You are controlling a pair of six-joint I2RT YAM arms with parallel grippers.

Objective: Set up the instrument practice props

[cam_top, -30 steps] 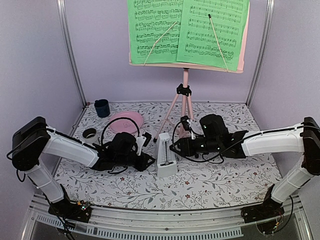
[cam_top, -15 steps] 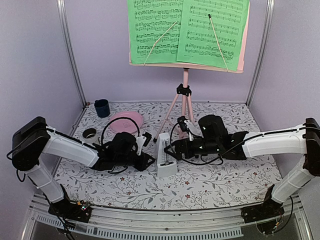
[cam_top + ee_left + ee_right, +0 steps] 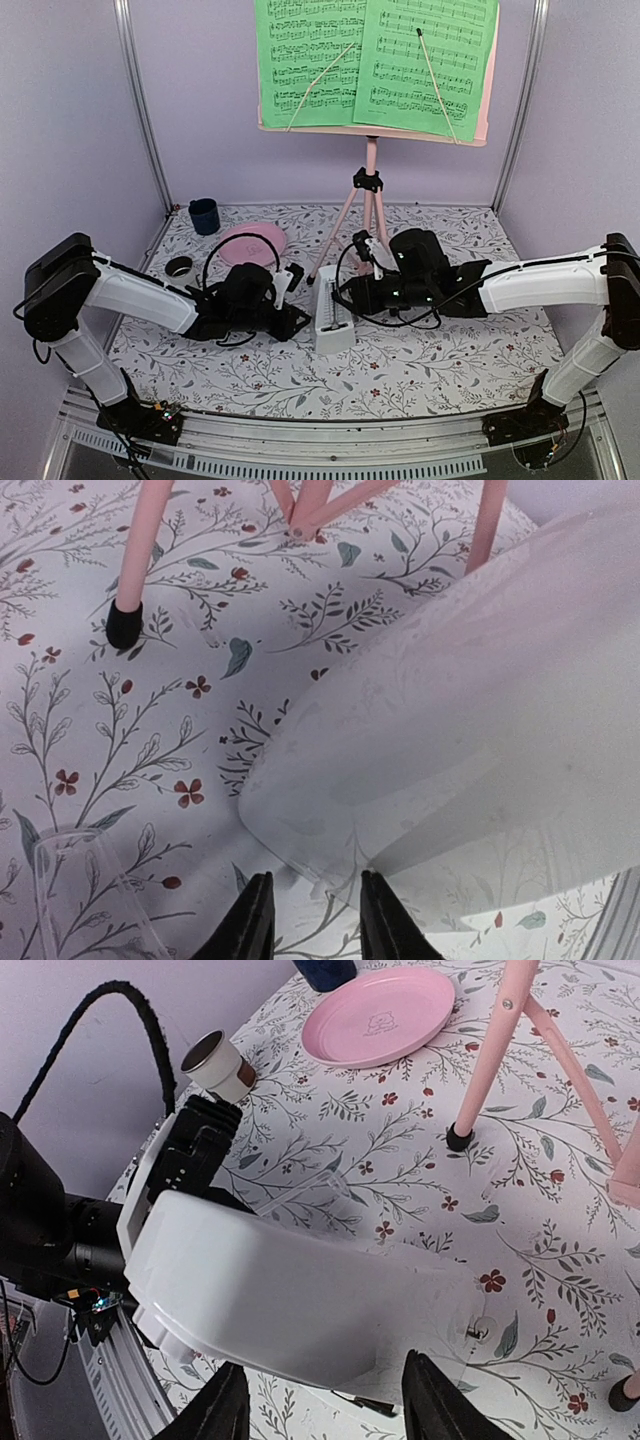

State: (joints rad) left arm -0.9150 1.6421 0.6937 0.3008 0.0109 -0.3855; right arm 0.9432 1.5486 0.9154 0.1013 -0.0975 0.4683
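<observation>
Low in the middle of the top view, the metronome (image 3: 333, 320) stands on the flowered table (image 3: 430, 370), just in front of the stand's feet, with an arm coming in from each side.

The left gripper (image 3: 305, 322) is close to it on the left. From the left wrist, its black fingertips (image 3: 250, 925) sit close together at the bottom edge of the frame. They are just beside the lower rim of the metronome (image 3: 480, 710), which fills the right half of that view.

The right gripper (image 3: 345, 297) reaches it from the right. From the right wrist, its fingers (image 3: 225, 1405) stand fairly wide on either side of the white body (image 3: 290, 1290). Whether they press it I cannot tell.

The stand (image 3: 371, 180) rises at the centre back, its desk at the top of the frame. Two green pages (image 3: 375, 60) lie side by side on the desk, each under a thin retaining arm.

A pink plate (image 3: 253, 243) lies left of the stand's legs, and a blue cup (image 3: 204, 215) stands in the far left corner.
</observation>
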